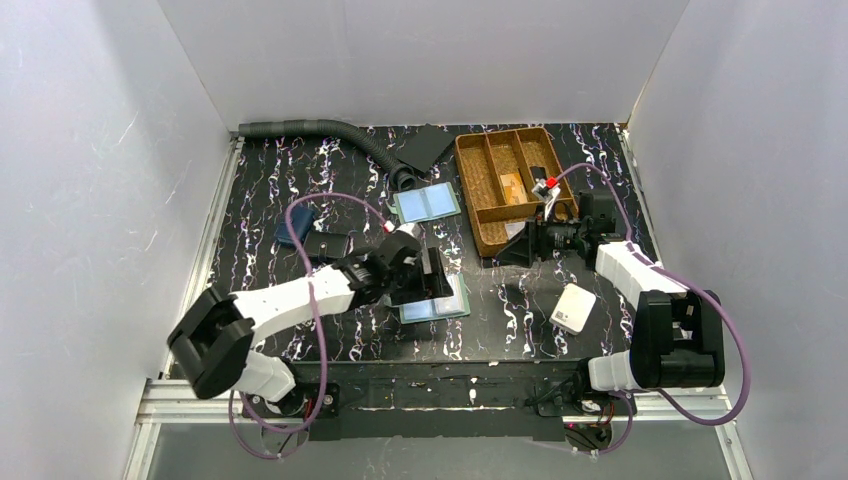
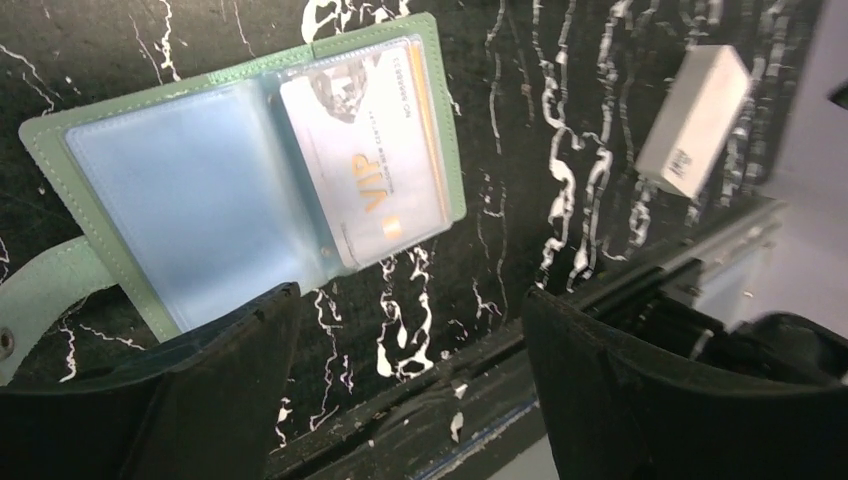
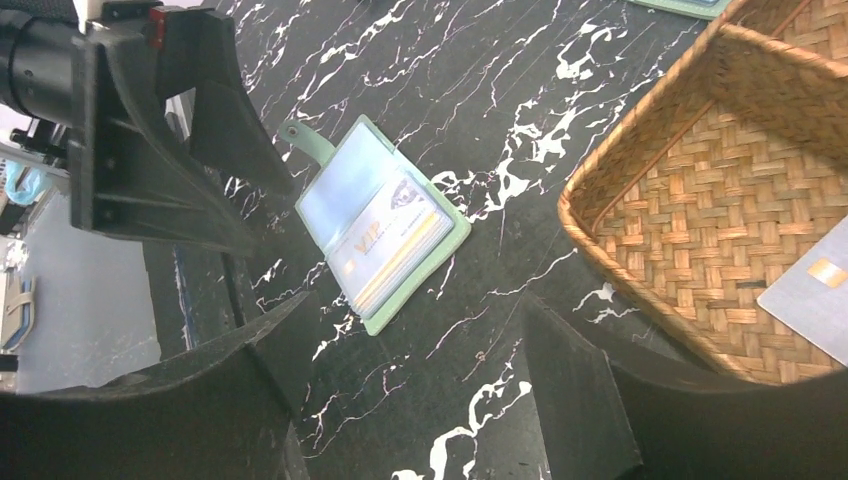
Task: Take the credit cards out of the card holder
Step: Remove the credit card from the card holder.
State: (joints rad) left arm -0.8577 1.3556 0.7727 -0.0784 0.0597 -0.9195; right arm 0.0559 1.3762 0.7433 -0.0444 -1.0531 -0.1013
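White walls close off three sides of a black, white-veined bench [image 1: 300,170]. A wicker tray [image 1: 478,190] with several compartments stands near the far right corner. The right tool [image 1: 507,250] hovers just off the tray's near end. Its wrist view [image 3: 420,305] shows the two fingers spread wide, with nothing between them and nothing touched.

The left tool [image 1: 430,275] hangs over the middle of the bench, close to the near edge. It is likewise released and empty, its jaws wide apart [image 2: 410,300]. In the wrist view one finger [image 2: 200,370] overlaps the rim of the card holder [image 2: 240,170]. Whether it touches the holder cannot be told.

That card holder [image 1: 445,310] lies flat and opened out, inside face up, partly under the left tool. Its long axis runs roughly along the near edge. A green tab [image 2: 45,290] sticks out from the end with the blank pale-blue sleeve. The other end points toward a small white box [image 1: 573,308] lying near the near edge on the right.

A second holder [image 1: 426,203] with two pale-blue panels lies apart, toward the far edge.

One credit card [image 2: 375,150], whitish with gold "VIP" lettering, sits in the clear sleeve at the box end of the card holder, its long side set across the holder's length. A grey chip card [image 3: 812,295] lies flat inside the tray.
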